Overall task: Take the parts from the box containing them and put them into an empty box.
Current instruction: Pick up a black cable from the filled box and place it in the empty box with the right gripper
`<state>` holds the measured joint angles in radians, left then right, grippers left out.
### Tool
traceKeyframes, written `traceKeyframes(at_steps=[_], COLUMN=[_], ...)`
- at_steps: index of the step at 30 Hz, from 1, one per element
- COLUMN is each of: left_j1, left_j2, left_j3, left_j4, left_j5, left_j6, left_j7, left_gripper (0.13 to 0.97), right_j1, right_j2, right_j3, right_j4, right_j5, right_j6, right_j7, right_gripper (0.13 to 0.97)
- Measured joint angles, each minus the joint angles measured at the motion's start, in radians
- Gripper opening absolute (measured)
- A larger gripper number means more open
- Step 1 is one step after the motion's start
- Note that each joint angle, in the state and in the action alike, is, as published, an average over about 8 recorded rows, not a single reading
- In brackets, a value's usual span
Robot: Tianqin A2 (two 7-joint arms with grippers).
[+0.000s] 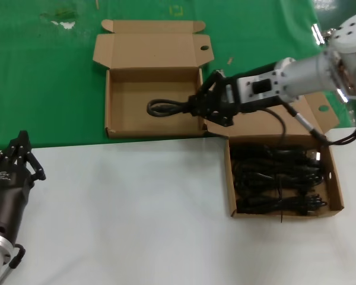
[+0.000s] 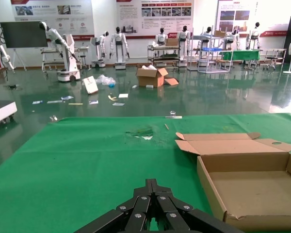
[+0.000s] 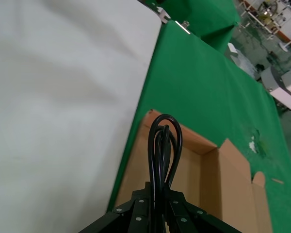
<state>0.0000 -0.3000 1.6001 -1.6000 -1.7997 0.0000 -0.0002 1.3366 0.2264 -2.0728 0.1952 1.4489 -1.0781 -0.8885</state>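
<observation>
Green-and-white bench (image 1: 136, 196). Right gripper (image 1: 197, 102) jaws pinching cord bundle (image 1: 166, 107) over empty box (image 1: 110, 101); lower flat, then release. Left gripper (image 1: 21, 149) parked, jaws pressed together.

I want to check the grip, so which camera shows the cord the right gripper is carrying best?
The right wrist view: the cord bundle loops out of the right gripper. The head view shows it small; the left wrist view shows none.

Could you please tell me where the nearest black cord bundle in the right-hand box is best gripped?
Grip the nearest coiled black cord bundle at its middle, from above: it lies flat across the shallow brown cardboard box, and the walls block the sides.
</observation>
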Motion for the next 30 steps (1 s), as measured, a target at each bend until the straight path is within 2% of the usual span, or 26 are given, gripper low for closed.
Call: traceKeyframes(at_steps=[8,21,26,30], left_j1=[0.0,0.0,0.0,0.0], left_j2=[0.0,0.0,0.0,0.0], left_j3=[0.0,0.0,0.0,0.0], left_j4=[0.0,0.0,0.0,0.0], left_j5=[0.0,0.0,0.0,0.0], left_j6=[0.0,0.0,0.0,0.0], left_j7=[0.0,0.0,0.0,0.0], left_gripper=[0.14,0.14,0.14,0.14], right_j1=[0.035,0.004,-0.019,-0.04], right_j2=[-0.107,-0.201,-0.217,-0.222], right_j3=[0.03,0.052,0.003,-0.108], right_j4=[-0.143,-0.18,-0.164,-0.139], right_j5=[0.008,0.016,0.076,0.189], right_j6=[0.143,0.381,0.438,0.469], right_j7=[-0.112,-0.208,-0.224,-0.228], right_gripper=[0.172,0.172,0.172,0.172])
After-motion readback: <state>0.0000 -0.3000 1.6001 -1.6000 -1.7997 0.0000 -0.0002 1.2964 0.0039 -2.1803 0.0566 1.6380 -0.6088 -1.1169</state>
